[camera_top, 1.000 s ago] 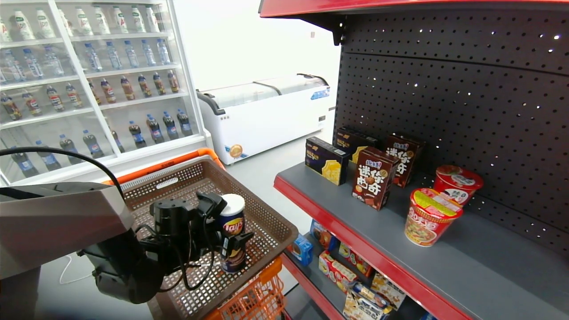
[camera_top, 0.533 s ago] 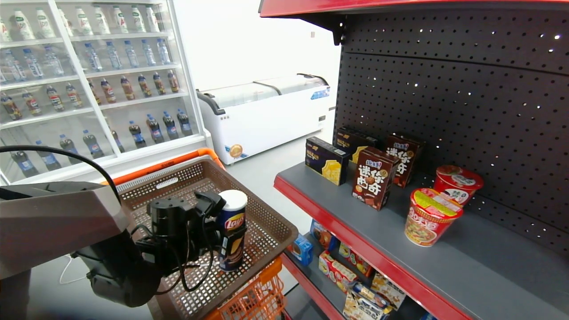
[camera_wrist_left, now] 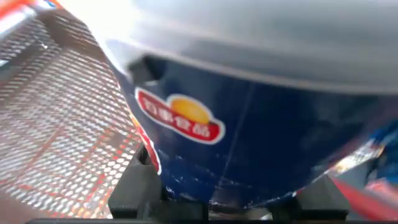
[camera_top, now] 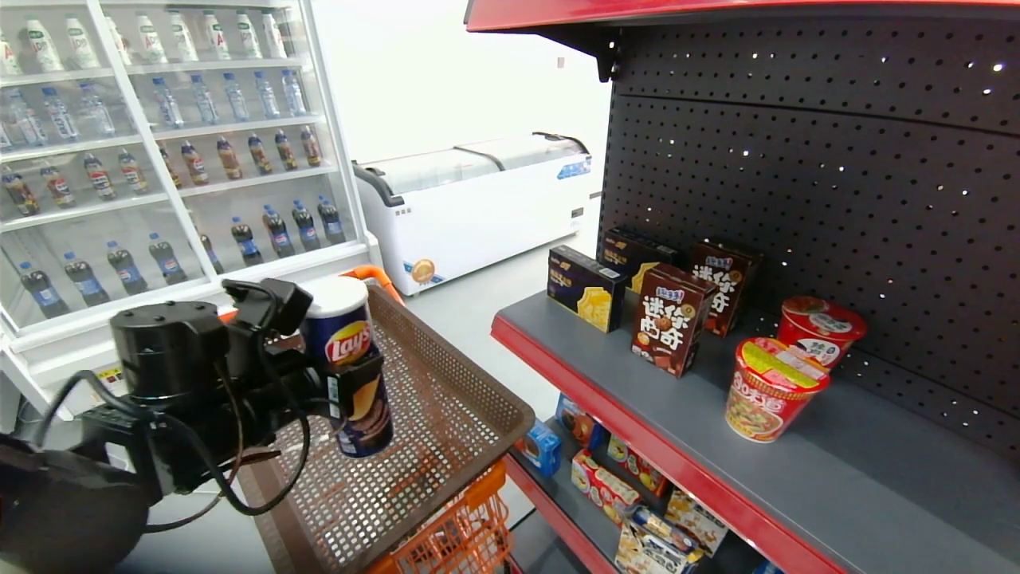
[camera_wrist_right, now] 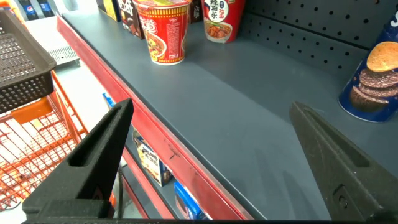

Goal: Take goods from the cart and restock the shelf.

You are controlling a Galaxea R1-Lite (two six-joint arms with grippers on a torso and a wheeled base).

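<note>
One chip can (camera_top: 356,375) sits clamped in the left gripper (camera_top: 325,347), above the basket (camera_top: 486,402).

Chips can (camera_top: 348,363): dark blue tube, white lid, red-yellow logo, close to upright with a slight tilt. Clamped at mid-body by left hand (camera_top: 327,351), held over brown mesh basket (camera_top: 478,391) that sits on top of orange cart (camera_top: 454,534). Shelf (camera_top: 661,422): grey deck, red front edge, black pegboard back. On it four dark snack boxes (camera_top: 669,327) standing upright at the cart end, two red noodle cups (camera_top: 769,387) upright just beside them.
</note>
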